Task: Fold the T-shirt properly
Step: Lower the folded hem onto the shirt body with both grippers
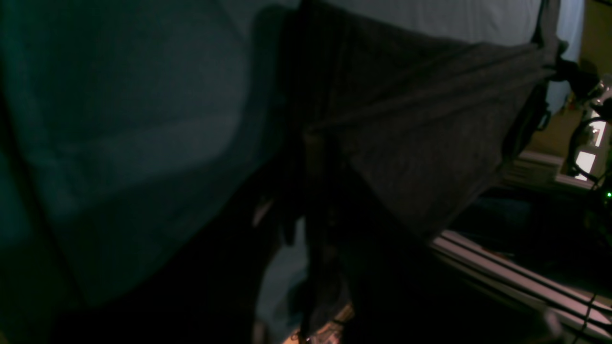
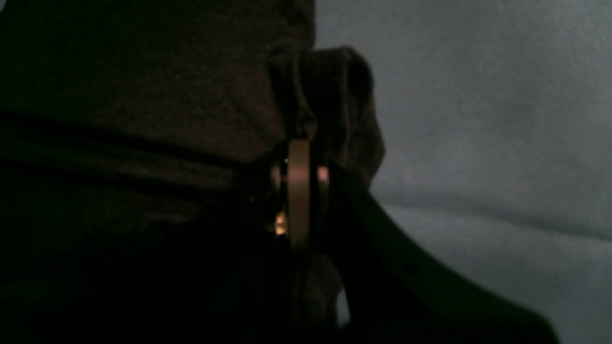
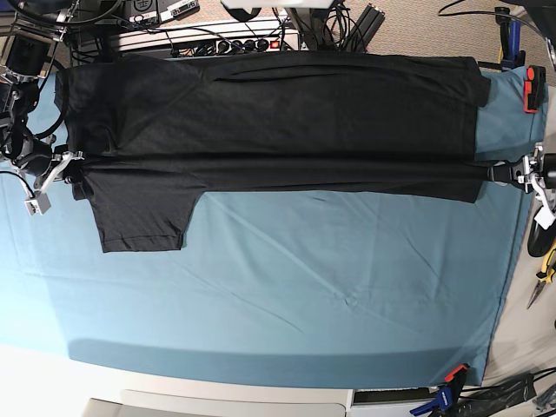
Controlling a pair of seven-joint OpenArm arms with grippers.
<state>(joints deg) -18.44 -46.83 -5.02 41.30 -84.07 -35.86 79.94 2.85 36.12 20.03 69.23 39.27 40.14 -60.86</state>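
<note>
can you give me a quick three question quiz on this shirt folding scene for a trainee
1. True or false: the large black fabric T-shirt lies stretched across the teal table cloth, with one sleeve pointing toward the near edge in the base view.
2. What do the right gripper and left gripper hold? A) the cloth B) opposite ends of the shirt C) nothing
3. Fill in: in the right wrist view, the fingers are shut on a bunched piece of ____ fabric.

Key: 1 true; 2 B; 3 black
</note>
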